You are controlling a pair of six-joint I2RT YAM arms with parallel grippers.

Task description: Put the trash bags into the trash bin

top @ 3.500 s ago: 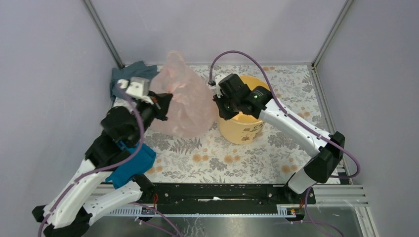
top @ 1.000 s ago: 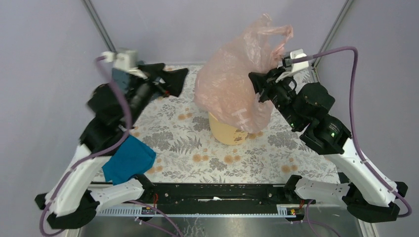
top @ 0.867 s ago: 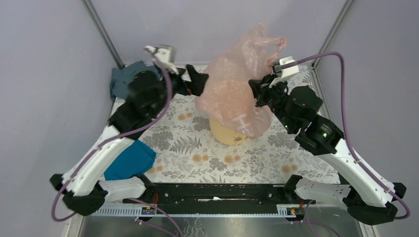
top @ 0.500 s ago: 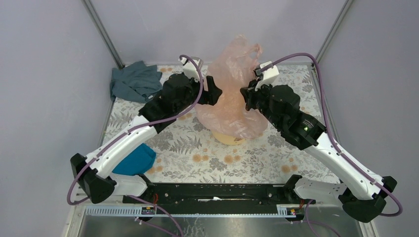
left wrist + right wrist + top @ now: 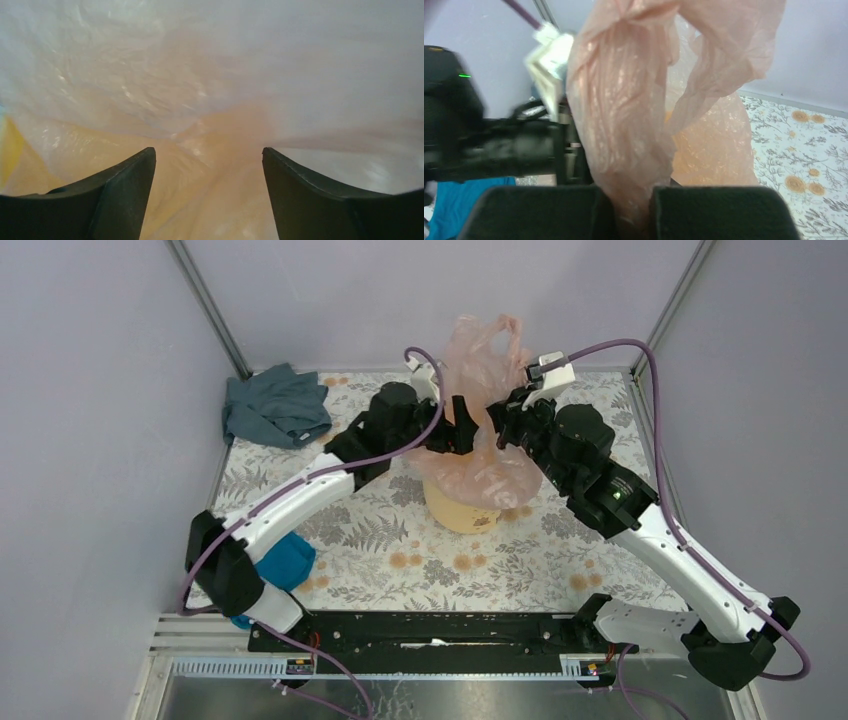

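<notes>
The pale pink trash bag [image 5: 488, 468] hangs from my right gripper [image 5: 498, 423], which is shut on a gathered bunch of its film [image 5: 634, 205]. Its lower part drapes over the top of the yellow-orange trash bin [image 5: 456, 513], hiding the rim. Its handles [image 5: 487, 335] stick up above both grippers. My left gripper [image 5: 461, 432] is open and pushed against the bag's left side. In the left wrist view the wrinkled film [image 5: 210, 100] fills everything, and the two fingers [image 5: 125, 185] stand wide apart with film bulging between them.
A grey-blue cloth [image 5: 277, 408] lies crumpled at the back left of the floral mat [image 5: 400, 550]. A bright teal cloth [image 5: 285, 562] lies near the left arm's base. Metal corner posts [image 5: 205, 305] and purple walls close in the back and sides.
My left arm swung from the back left across to the bag, jaws open. My right gripper rose with the bag, which now hangs over the bin.
</notes>
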